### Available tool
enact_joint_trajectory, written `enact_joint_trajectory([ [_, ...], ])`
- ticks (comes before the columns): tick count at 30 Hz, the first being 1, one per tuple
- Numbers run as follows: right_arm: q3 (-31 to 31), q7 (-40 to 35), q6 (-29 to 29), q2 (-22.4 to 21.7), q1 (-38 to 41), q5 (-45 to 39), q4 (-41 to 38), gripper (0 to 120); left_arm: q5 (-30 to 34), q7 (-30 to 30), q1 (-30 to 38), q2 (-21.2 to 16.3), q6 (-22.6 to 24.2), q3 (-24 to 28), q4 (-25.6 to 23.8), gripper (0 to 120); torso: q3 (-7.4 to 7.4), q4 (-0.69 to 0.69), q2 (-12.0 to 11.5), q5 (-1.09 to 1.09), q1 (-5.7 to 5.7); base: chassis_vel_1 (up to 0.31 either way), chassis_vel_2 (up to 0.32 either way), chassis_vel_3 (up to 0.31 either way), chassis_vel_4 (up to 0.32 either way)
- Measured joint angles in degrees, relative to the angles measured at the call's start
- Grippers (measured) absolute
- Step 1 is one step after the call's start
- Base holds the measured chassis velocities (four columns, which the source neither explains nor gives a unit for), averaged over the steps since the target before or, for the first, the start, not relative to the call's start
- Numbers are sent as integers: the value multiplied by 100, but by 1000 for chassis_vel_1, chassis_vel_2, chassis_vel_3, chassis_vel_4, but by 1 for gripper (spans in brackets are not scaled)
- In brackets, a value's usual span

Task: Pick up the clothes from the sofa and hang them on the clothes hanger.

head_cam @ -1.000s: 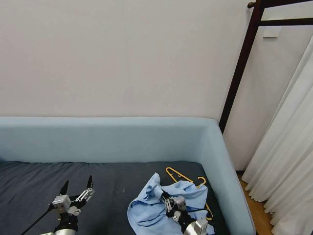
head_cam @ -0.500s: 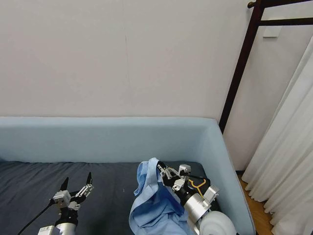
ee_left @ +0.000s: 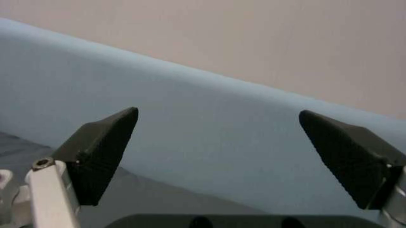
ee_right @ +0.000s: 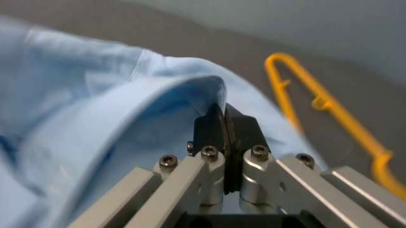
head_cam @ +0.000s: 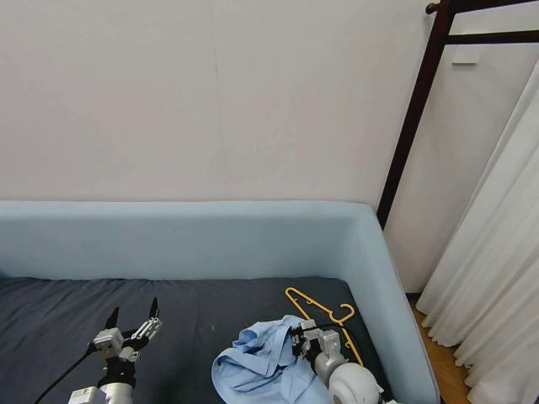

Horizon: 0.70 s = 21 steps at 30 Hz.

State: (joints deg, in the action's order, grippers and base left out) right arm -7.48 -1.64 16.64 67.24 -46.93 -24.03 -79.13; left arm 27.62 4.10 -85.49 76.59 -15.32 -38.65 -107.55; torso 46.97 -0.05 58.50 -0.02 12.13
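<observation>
Our right tool [ee_right: 223, 118] is pinched tight on a fold of the crumpled light-blue cotton shirt [head_cam: 257, 370], heaped at the dark sofa [head_cam: 168, 240] seat's right end beside the orange wire hanger [head_cam: 310, 302]. We should let it go now, clear of that hook. Our left tool [head_cam: 133, 311] hovers, spread wide.

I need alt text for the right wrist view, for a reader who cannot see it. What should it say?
The right gripper, its fingers shut, pinches a fold of a light blue shirt. Next to the cloth, a yellow hanger lies on the dark sofa seat.
</observation>
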Motion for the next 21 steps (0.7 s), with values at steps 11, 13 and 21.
enact_joint_trajectory([
  [11,278,213,-832,-172,-242,1545,74,28,41,20,-36,3,48,-36,-140,100,-1,-4,0,1,0,0,0,0,0],
  [13,184,75,-262,-385,-644,1547,-375,36,6,17,-39,34,48,5,-163,100,-1,-4,1,0,0,0,0,0,0],
  [21,0,26,-479,-669,-1316,1688,-1590,64,-74,15,-64,77,47,64,-189,100,-2,-2,1,1,0,0,0,0,0],
])
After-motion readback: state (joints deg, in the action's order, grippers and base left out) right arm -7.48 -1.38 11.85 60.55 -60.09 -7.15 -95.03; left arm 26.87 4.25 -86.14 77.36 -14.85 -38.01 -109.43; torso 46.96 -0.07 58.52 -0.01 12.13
